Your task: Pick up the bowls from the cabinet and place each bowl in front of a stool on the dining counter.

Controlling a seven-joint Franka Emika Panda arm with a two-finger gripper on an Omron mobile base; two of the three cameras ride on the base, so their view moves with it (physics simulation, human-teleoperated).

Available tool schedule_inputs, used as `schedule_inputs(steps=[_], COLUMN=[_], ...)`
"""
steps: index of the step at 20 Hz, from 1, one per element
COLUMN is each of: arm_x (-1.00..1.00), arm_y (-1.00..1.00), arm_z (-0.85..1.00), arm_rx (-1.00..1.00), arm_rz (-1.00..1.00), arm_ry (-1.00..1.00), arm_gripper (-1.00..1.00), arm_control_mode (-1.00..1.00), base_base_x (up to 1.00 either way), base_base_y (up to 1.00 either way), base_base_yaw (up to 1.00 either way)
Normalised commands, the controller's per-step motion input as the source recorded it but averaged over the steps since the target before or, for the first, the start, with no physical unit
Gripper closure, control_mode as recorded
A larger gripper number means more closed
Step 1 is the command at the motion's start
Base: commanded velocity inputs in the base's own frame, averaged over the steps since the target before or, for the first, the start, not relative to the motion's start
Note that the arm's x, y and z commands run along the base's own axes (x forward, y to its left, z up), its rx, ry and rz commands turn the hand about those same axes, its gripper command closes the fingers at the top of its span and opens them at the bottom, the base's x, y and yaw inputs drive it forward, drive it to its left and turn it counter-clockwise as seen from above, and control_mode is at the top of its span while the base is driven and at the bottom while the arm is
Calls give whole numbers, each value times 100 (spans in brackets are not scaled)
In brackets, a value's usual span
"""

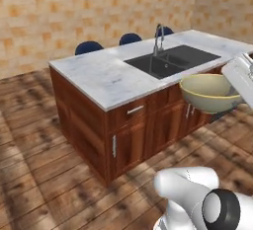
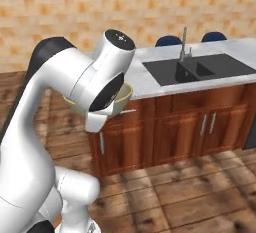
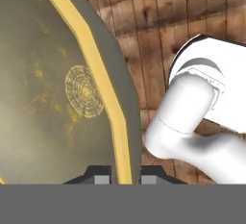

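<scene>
Beige-olive bowl [image 1: 210, 92] with cream inside, held in the air beside the near wood front of the kitchen island [image 1: 99, 73], over the plank floor [image 1: 39, 165]. The gripper [image 3: 126, 174] is clamped narrowly on the bowl's rim, one fingertip on each side of it. A dark sink [image 1: 170, 60] with faucet [image 1: 158, 39] is set in the marble top; blue stools [image 1: 89, 47] stand along the far edge.

matt ceramic bowl [image 1: 209, 92], veined marble counter [image 1: 104, 76], glossy red-brown wood base, metal tap [image 1: 158, 38], plank floor [image 1: 39, 174].
</scene>
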Motion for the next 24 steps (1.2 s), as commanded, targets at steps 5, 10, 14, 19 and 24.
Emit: schedule_inputs(steps=[5,10,14,19,24], arm_x=[0,0,0,0,0], arm_y=[0,0,0,0,0], arm_z=[0,0,0,0,0], arm_rx=[0,0,0,0,0], arm_rz=[0,0,0,0,0], arm_ry=[0,0,0,0,0], arm_gripper=[100,100,100,100,100], arm_control_mode=[100,100,100,100,100], base_base_x=[100,59,22,95,100], base_base_y=[100,100,100,100,100], base_base_yaw=[21,17,13,-2,-25])
